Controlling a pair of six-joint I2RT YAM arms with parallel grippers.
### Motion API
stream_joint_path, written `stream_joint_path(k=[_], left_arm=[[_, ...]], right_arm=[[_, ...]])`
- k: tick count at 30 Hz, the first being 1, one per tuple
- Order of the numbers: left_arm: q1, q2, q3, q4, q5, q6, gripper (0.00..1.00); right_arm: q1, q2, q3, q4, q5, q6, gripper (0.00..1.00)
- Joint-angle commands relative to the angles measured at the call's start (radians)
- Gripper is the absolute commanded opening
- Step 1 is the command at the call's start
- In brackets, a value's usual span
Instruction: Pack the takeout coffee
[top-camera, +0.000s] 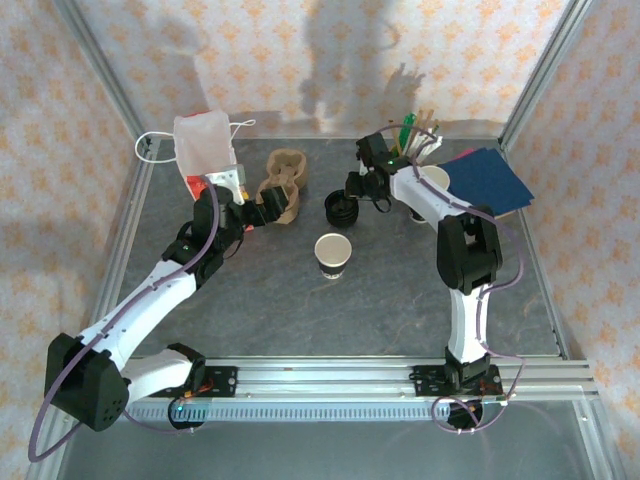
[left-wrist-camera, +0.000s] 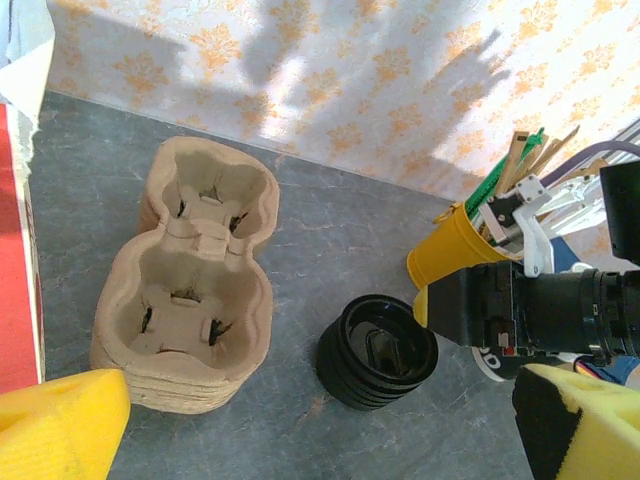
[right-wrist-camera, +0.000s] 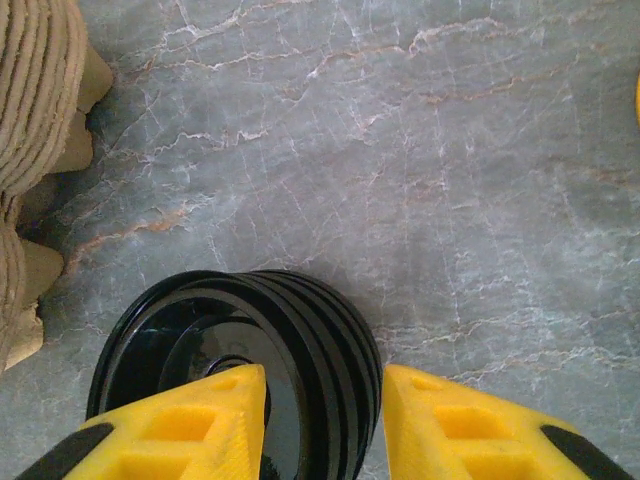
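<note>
We are at the lid-fetching step. The right gripper (right-wrist-camera: 322, 400) straddles the rim of the black lid stack (right-wrist-camera: 300, 320); we cannot tell whether it pinches. The left gripper (left-wrist-camera: 320, 440) hangs released. The paper cup (top-camera: 333, 253) stands uncapped at 6 o'clock from the lids. Next, we judge, one lid must be lifted alone.

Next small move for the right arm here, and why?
Probably close the right gripper on the rim of the black lid stack and lift: its fingers straddle that rim, and the paper cup stands lidless.

Open tabletop (top-camera: 400, 290) around paper cup (top-camera: 332, 254); narrow gap between lid stack (top-camera: 340, 209) and carrier (top-camera: 283, 187).
</note>
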Motion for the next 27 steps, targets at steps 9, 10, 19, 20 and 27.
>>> stream_joint_path(k=[9, 10, 19, 20, 27], left_arm=[[-0.01, 0.013, -0.022, 0.009, 0.014, -0.01, 0.99], [-0.01, 0.011, -0.026, 0.009, 0.012, -0.01, 0.99], [-0.01, 0.008, -0.039, 0.014, 0.006, -0.011, 0.99], [-0.009, 0.01, -0.039, 0.016, 0.007, -0.011, 0.99], [-0.01, 0.011, -0.035, 0.016, 0.005, -0.01, 0.99]], right_arm=[[0.045, -0.014, -0.027, -0.014, 0.036, 0.043, 0.32], [0.046, -0.014, -0.029, -0.015, 0.045, 0.043, 0.29], [0.049, -0.013, -0.029, -0.024, 0.075, 0.044, 0.2], [0.049, -0.011, -0.028, -0.026, 0.078, 0.045, 0.19], [0.05, 0.001, -0.024, -0.04, 0.074, 0.05, 0.19]])
